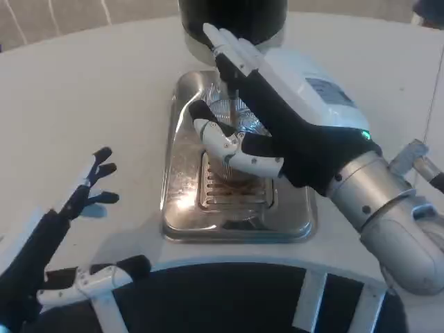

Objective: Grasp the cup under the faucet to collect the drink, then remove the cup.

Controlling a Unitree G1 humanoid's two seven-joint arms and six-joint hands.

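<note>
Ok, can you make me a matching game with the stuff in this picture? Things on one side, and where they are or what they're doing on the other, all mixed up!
Things:
1. right hand
2. left hand
3. clear cup
4. metal drip tray

Places or states:
A. lies flat on the white table, with a slotted grate in its middle
B. stands over the tray, in front of the black dispenser
C. holds its fingers open near the cup
D. holds nothing, fingers spread, off to the side of the tray

Right pairs: 1-C, 2-D, 3-B, 4-A
</note>
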